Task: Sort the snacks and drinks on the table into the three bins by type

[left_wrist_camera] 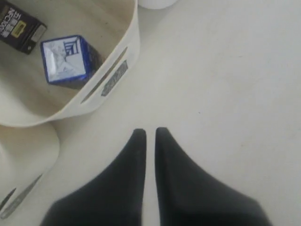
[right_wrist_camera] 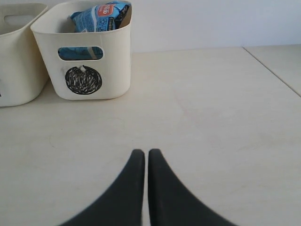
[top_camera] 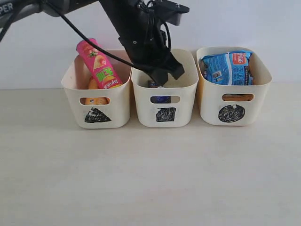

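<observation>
Three cream bins stand in a row. The triangle bin [top_camera: 75, 96] holds the pink-and-green tube [top_camera: 99, 66], and yellow shows through its handle [top_camera: 95, 100]. In the square bin [top_camera: 143, 106] lie the white-and-blue carton [left_wrist_camera: 66, 59] and the dark purple carton [left_wrist_camera: 19, 26]. The circle bin [top_camera: 258, 101] holds the blue packet [top_camera: 228, 67], with orange showing through its handle [top_camera: 237, 98]. My left gripper [top_camera: 164, 74] hangs over the square bin's front rim, shut and empty [left_wrist_camera: 150, 131]. My right gripper [right_wrist_camera: 146, 152] is shut and empty, well above the table in front of the circle bin [right_wrist_camera: 113, 61].
The pale table [top_camera: 150, 179] stretches in front of the bins, and a seam [right_wrist_camera: 273, 70] crosses it to the right. A white wall stands behind. In the left wrist view a neighbouring bin's rim [left_wrist_camera: 28, 155] lies beside the square bin [left_wrist_camera: 127, 47].
</observation>
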Controlling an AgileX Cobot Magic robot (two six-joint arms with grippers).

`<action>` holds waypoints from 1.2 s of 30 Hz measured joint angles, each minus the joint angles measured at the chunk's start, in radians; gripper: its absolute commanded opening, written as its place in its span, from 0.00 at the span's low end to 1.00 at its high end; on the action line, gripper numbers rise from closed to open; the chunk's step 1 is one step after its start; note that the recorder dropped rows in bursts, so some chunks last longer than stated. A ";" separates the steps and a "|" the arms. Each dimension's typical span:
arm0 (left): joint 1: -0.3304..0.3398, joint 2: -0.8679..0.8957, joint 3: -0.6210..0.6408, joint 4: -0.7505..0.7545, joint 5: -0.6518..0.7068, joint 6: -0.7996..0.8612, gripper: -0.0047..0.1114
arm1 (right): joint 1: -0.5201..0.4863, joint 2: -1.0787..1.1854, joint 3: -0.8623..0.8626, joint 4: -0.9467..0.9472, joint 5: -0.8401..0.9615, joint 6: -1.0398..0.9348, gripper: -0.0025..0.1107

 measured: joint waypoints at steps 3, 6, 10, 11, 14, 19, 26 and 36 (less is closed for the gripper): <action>0.000 -0.060 0.069 0.014 0.005 -0.033 0.07 | 0.000 0.000 0.000 0.000 0.000 0.000 0.02; 0.000 -0.124 0.162 0.035 0.008 -0.068 0.07 | 0.000 0.000 0.000 0.000 0.000 0.000 0.02; 0.000 -0.265 0.416 0.054 -0.006 -0.105 0.07 | 0.000 0.000 0.000 0.000 0.000 0.000 0.02; 0.000 -0.316 0.507 0.054 -0.037 -0.110 0.07 | 0.000 0.000 0.000 0.000 0.000 0.000 0.02; 0.000 -0.435 0.696 0.054 -0.141 -0.114 0.07 | 0.000 0.000 0.000 0.002 0.000 0.000 0.02; 0.000 -0.637 0.972 0.013 -0.315 -0.120 0.07 | 0.000 0.000 0.000 0.004 0.000 0.000 0.02; 0.000 -0.809 1.129 -0.014 -0.284 -0.130 0.07 | 0.000 0.000 0.000 0.004 0.000 0.000 0.02; 0.000 -1.007 1.307 -0.057 -0.367 -0.133 0.07 | 0.000 0.000 0.000 0.004 0.000 0.000 0.02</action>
